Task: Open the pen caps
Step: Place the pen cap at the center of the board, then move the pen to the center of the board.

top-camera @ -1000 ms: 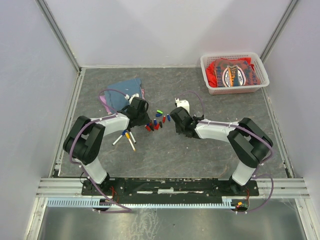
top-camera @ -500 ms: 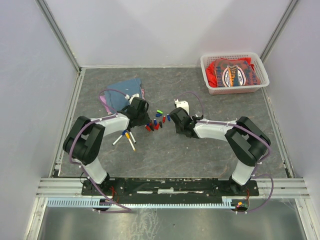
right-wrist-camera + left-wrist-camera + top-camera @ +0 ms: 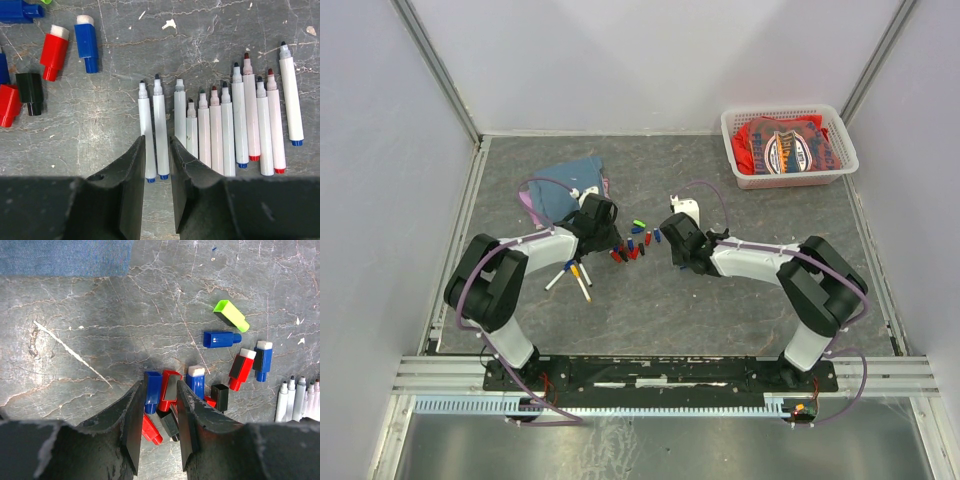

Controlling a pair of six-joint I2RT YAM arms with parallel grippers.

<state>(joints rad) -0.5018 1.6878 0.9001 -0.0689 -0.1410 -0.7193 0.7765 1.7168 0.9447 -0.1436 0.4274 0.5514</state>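
We judge the work to be between pens. A row of bare pens (image 3: 220, 135) lies side by side on the surface (image 3: 100, 130), tips exposed. The pen caps, red (image 3: 242, 367), blue (image 3: 220, 338), green (image 3: 231, 315) and black (image 3: 219, 394), lie loose in a scatter just beside that row.

The right tool (image 3: 157, 139) is released. Its jaws stand apart over the left end of the row, one white barrel (image 3: 161, 130) lying between them with nothing clamped. The left tool (image 3: 159, 386) is also unclenched. Its jaws are spread above the pile, with a red cap (image 3: 170, 382) and a blue cap (image 3: 152, 382) lying in the gap. We cannot tell whether either jaw touches them.

From above, both forearms reach inward and low over the middle of the surface. The two tools face each other across the caps, near but apart.

A few pens (image 3: 575, 272) lie beside the left forearm and seem to carry coloured caps, though they are too small to be sure. The next move likely calls for lifting one of these. One tool would then hold the barrel while the other takes the cap and pulls straight along the pen.
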